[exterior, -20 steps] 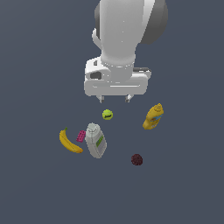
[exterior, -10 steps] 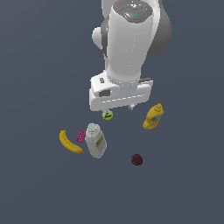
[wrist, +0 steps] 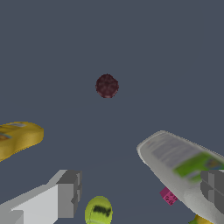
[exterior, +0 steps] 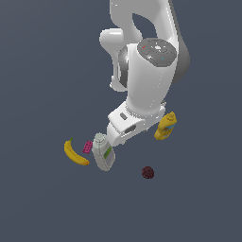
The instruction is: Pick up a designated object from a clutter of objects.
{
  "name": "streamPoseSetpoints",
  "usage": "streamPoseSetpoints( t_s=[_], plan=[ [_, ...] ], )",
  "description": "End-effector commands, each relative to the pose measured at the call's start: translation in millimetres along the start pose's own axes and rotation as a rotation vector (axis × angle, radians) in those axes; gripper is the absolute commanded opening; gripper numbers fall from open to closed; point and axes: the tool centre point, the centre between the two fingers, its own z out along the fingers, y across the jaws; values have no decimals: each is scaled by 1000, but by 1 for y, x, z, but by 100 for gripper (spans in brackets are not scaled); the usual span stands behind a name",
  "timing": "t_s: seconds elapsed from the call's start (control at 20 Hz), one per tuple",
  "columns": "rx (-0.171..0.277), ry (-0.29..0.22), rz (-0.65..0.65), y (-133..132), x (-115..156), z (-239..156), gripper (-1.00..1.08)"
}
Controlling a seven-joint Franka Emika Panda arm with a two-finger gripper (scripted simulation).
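- The dark maroon ball (exterior: 148,172) is seen in the lower centre-right of the exterior view, lying alone on the dark grey floor (exterior: 42,71), apart from the other objects.
- In the wrist view the same ball (wrist: 107,85) is shown clear of both fingers, with bare floor all around it.
- The gripper (wrist: 140,190) is seen spread apart and grasping nothing; one finger (wrist: 65,194) and the other finger (wrist: 212,186) stand wide of each other, with the tennis ball (wrist: 99,210) visible between them.
- In the exterior view the gripper is hidden behind the white arm (exterior: 146,90), which fills the centre of the frame.
- The grey-white bottle (exterior: 103,152) with its green label is seen lying just left of the arm's lower end in the exterior view.
- The pink block (exterior: 87,147) is placed between the grey-white bottle and the banana (exterior: 73,153), at centre-left.
- The yellow bottle (exterior: 166,126) is seen at the arm's right edge in the exterior view.
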Motion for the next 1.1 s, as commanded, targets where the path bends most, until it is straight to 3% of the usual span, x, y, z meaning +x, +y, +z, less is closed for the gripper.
streamPoseSetpoints(
  t_s=[0.0,1.05],
  plan=[
    [-1,3,-81,-1,12,12,100],
    [7,41,-695,-23,91,122,100]
  ],
)
